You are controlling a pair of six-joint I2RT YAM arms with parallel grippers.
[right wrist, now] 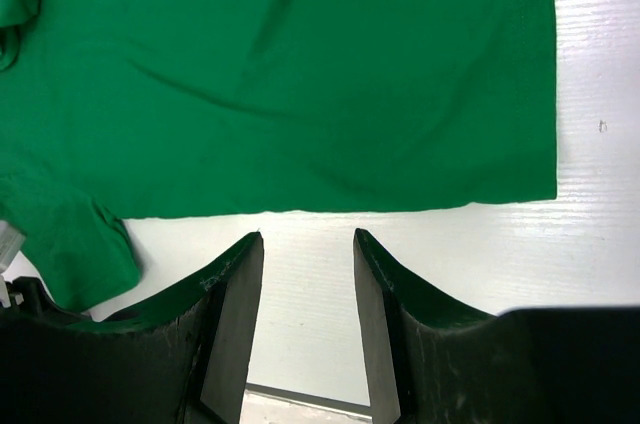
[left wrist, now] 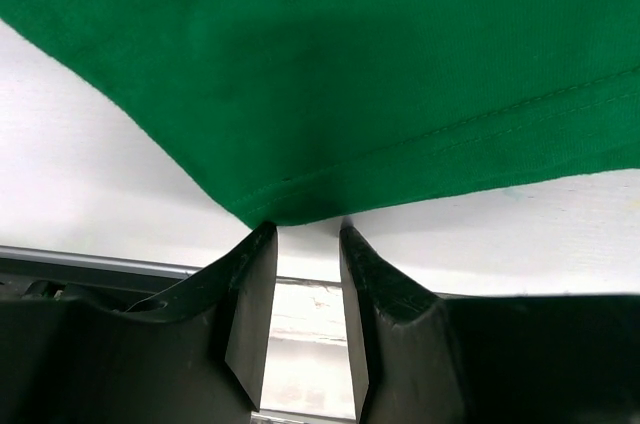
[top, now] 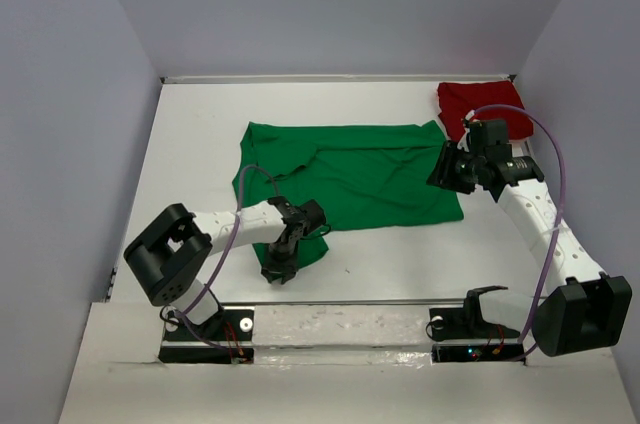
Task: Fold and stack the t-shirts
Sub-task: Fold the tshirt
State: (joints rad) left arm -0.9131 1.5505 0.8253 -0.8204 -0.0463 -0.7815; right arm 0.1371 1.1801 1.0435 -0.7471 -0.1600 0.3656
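Note:
The bright green t-shirt lies spread out on the middle of the white table. The dark red t-shirt lies bunched at the back right corner. My left gripper is at the green shirt's near left corner. In the left wrist view it is open, and the hemmed corner of the green shirt touches its fingertips, not pinched. My right gripper is at the shirt's right edge. In the right wrist view it is open and empty, just short of the green shirt's edge.
Grey walls close in the table on the left, back and right. A metal rail runs along the near edge by the arm bases. The red shirt lies just behind the right arm's wrist.

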